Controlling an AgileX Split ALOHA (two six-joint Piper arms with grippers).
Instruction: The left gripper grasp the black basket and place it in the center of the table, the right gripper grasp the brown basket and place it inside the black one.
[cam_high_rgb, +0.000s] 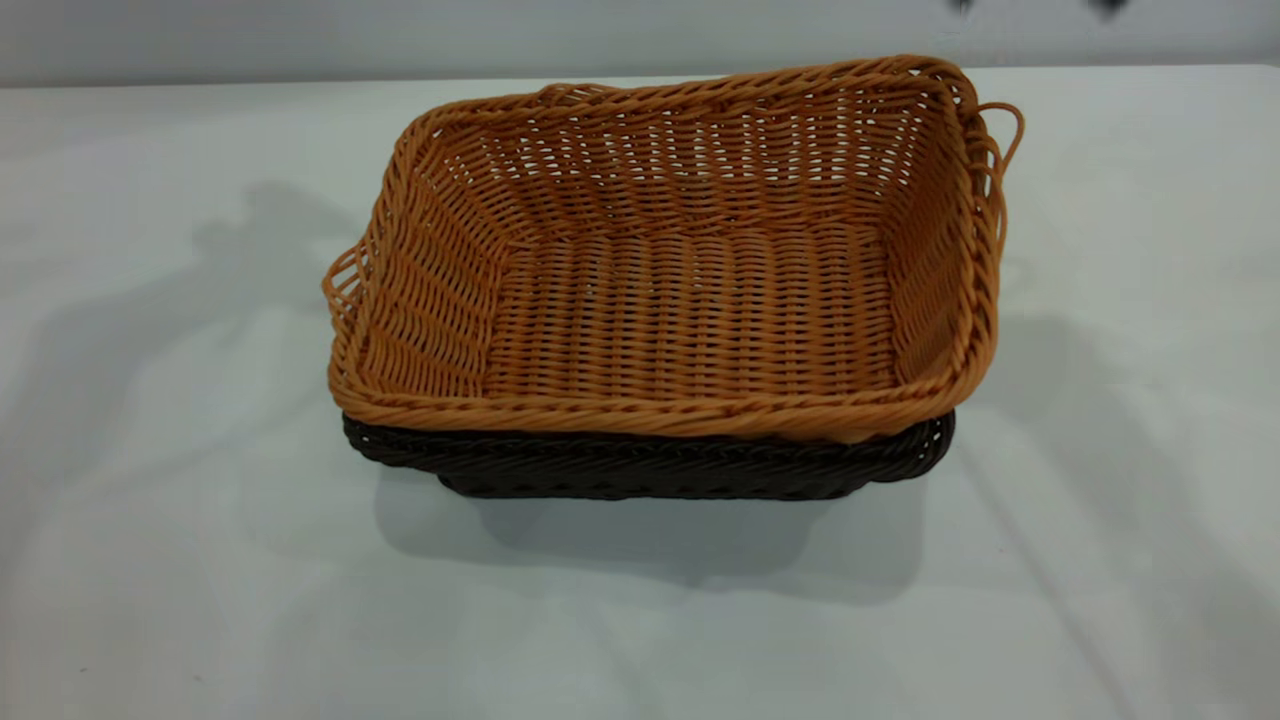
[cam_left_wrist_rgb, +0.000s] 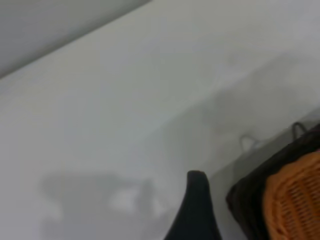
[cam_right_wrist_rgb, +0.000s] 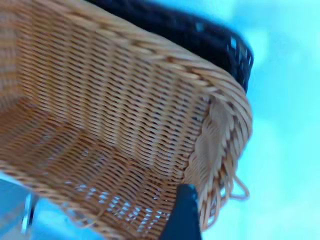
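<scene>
Exterior view: brown basket (cam_high_rgb: 690, 290) sits nested in the black basket (cam_high_rgb: 650, 465), mid-frame on the table (cam_high_rgb: 150, 560). Placing looks done; arms need only clear away. Both grippers' openings: cannot tell.

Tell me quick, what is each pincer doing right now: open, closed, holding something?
Left pincer: cannot be told; only one dark finger shows, beside the black basket.
Right pincer: cannot be told; one finger shows by the brown basket.
</scene>
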